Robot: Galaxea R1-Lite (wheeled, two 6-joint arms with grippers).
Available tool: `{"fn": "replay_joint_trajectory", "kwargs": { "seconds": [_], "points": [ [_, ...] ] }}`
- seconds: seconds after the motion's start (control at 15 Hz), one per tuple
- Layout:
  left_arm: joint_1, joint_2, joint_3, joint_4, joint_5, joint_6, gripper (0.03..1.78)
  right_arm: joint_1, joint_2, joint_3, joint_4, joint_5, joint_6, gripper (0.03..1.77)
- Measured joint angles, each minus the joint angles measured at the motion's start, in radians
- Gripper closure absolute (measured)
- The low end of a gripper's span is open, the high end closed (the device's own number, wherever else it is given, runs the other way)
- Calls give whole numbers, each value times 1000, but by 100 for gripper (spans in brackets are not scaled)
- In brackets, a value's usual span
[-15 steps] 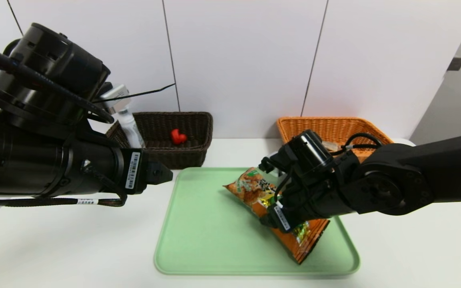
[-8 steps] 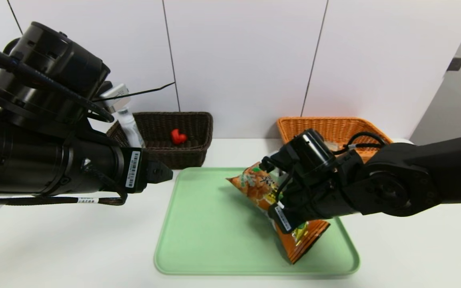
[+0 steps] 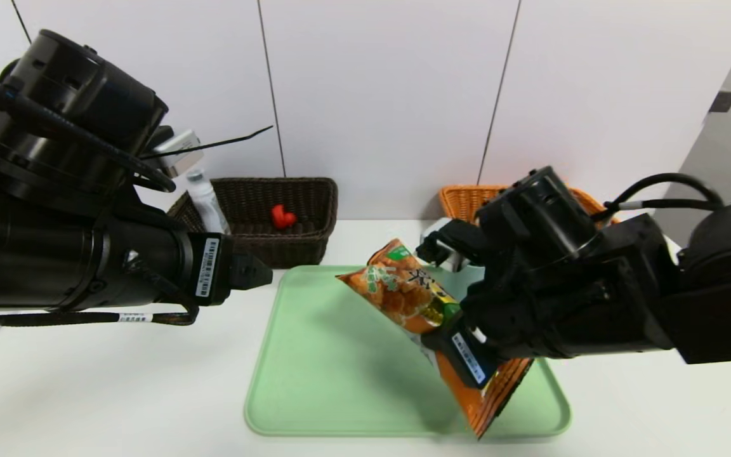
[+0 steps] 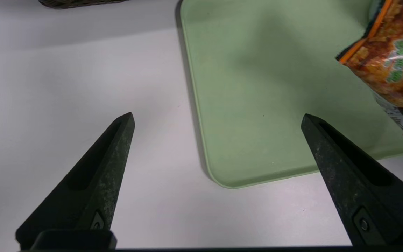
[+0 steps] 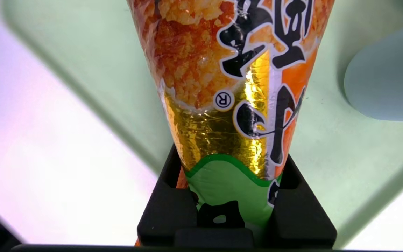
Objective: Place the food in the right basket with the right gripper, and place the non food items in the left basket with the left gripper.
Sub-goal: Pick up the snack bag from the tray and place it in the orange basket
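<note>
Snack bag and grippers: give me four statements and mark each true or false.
1. The right gripper is shut on the snack bag. True.
2. The snack bag lies flat on the tray. False: it hangs tilted above the tray.
3. The left gripper is open and holds nothing. True.
4. The red toy sits in the orange basket. False: it is in the dark brown basket.
</note>
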Motion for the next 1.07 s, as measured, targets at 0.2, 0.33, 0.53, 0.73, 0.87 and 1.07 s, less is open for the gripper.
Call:
{"fn": "replay_joint_trajectory", "kwargs": {
  "seconds": [0.2, 0.33, 0.53, 0.73, 0.87, 1.07],
  "points": [
    [4, -6, -1, 0, 0, 0, 12, 3, -131, -6, 81, 6, -83, 134],
    [4, -10, -3, 0, 0, 1, 12, -21, -219, -8, 139, -1, -170, 134],
    [4, -14, -6, -1, -1, 1, 12, -151, -317, -7, 169, -22, -381, 135],
    [4, -15, -5, -2, -1, -1, 12, -331, -362, -4, 172, -27, -633, 135],
    [4, -15, -5, -3, 0, 0, 12, -450, -374, -6, 165, -29, -798, 135],
    [5, -14, -5, -3, 0, -1, 12, -577, -349, -29, 152, -29, -957, 136]
  ]
}}
